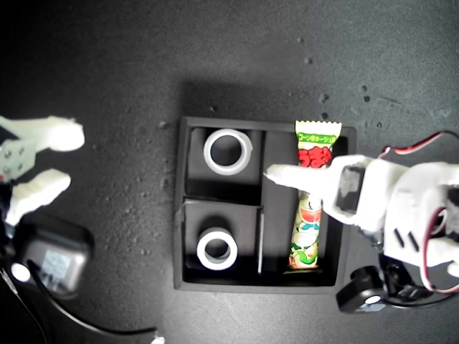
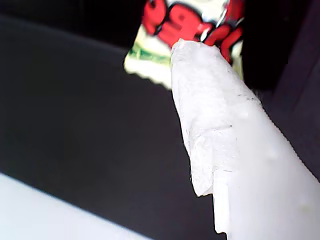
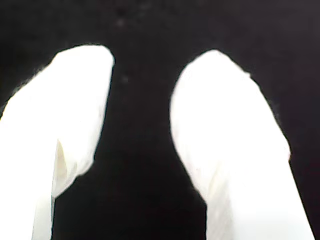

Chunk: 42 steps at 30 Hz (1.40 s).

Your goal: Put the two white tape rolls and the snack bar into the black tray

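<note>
the tray (image 1: 344, 215) sits mid-table with all three things inside. one roll (image 1: 227, 151) lies in the upper small compartment in the exterior view, the other roll (image 1: 216, 249) in the lower one. the snack bar (image 1: 313, 208) lies along the long compartment. my first gripper (image 1: 276, 174) hangs over the bar's red end; i cannot tell if its jaws are parted. my second gripper (image 1: 54, 159) is at the exterior view's left, well apart from the tray, fingers (image 3: 75, 110) spread on nothing.
</note>
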Each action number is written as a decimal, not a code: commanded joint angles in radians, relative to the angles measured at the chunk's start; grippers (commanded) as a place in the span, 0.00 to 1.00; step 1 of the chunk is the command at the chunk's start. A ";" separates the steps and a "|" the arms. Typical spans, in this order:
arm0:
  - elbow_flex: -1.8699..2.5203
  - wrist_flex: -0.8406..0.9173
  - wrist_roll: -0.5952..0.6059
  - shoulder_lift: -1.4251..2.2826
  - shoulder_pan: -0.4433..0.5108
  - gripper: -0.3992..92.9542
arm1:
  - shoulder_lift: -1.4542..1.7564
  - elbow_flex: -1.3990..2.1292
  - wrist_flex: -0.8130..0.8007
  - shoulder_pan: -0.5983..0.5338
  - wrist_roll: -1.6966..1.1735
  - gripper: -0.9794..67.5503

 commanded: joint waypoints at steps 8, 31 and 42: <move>0.772 -0.272 -0.170 0.726 0.178 0.01 | 0.367 0.060 0.126 0.118 0.456 0.02; 1.218 -0.250 -0.189 1.066 0.199 0.01 | 2.335 2.338 -0.377 0.003 0.945 0.01; 1.292 -0.322 -0.192 1.066 0.193 0.00 | 2.336 2.715 -0.701 -0.005 0.914 0.01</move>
